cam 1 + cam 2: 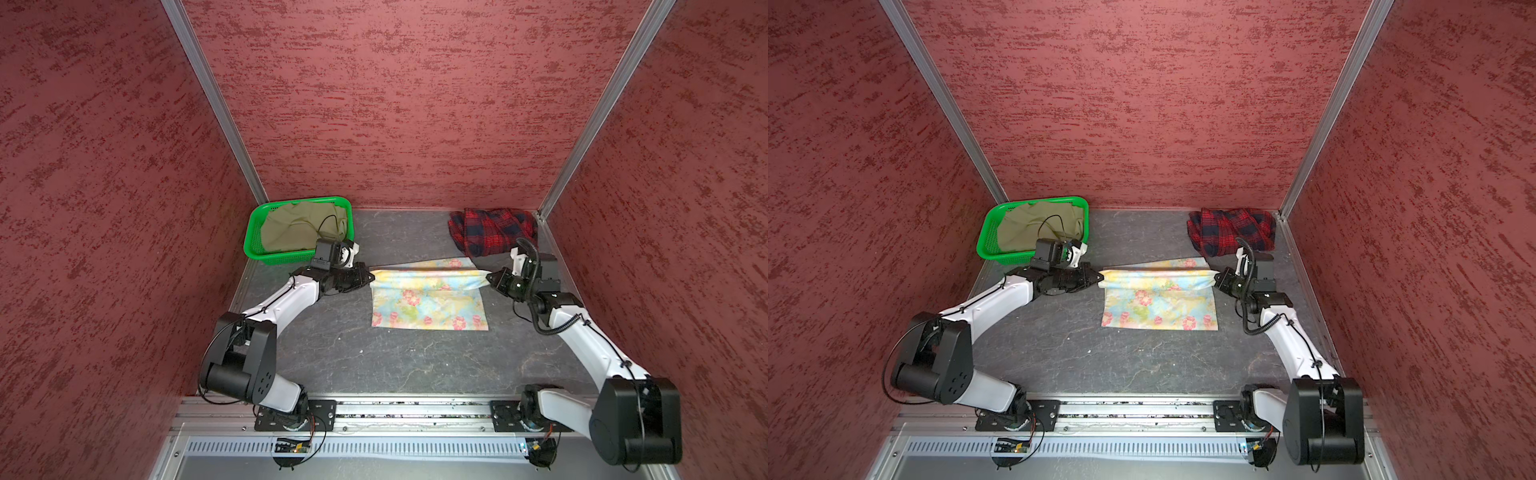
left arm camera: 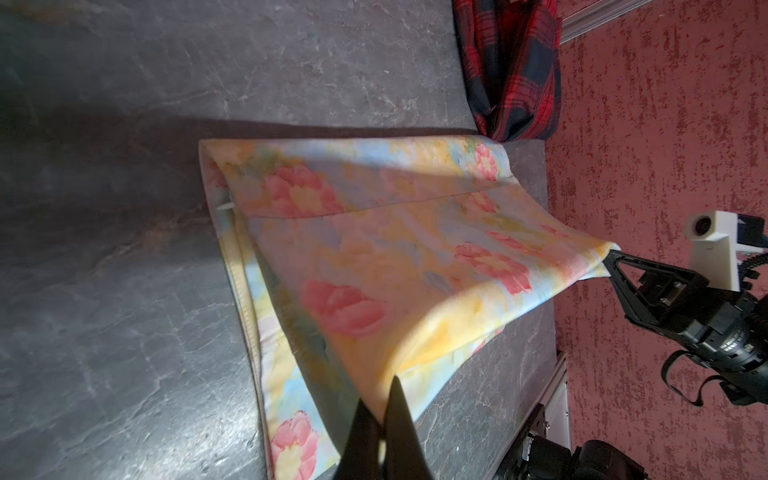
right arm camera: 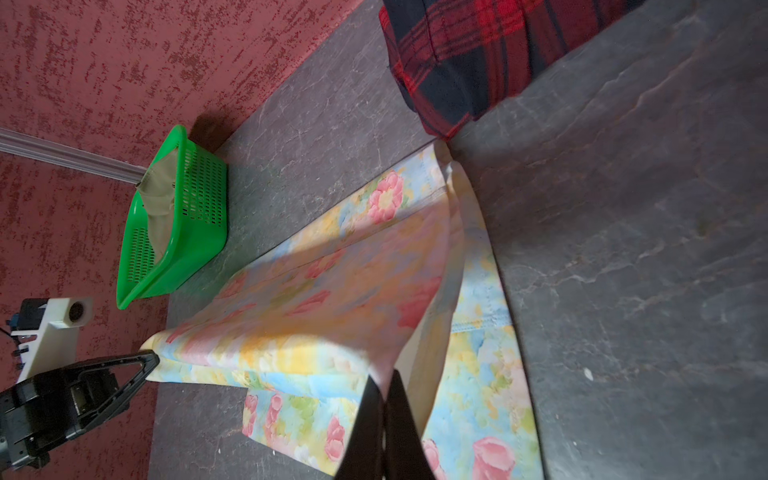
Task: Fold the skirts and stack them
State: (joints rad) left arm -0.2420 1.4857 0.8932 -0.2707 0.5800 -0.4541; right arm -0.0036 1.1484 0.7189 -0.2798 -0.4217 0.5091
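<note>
Edge of the floral skirt [image 1: 428, 303] is lifted, left gripper [image 1: 371, 277] pinching its nine-o'clock end, right gripper [image 1: 489, 276] its three-o'clock end; open tabletop [image 1: 395, 361] toward six, plaid skirt [image 1: 490, 230] at one.

In both top views, bare table [image 1: 395, 365] lies open below the floral skirt [image 1: 428, 303]; basket [image 1: 278, 258] blocks upper left, plaid skirt [image 1: 490, 232] upper right.

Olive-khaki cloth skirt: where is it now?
In both top views the olive-khaki skirt lies bunched inside the green perforated plastic basket, far left, beyond the left gripper.
</note>
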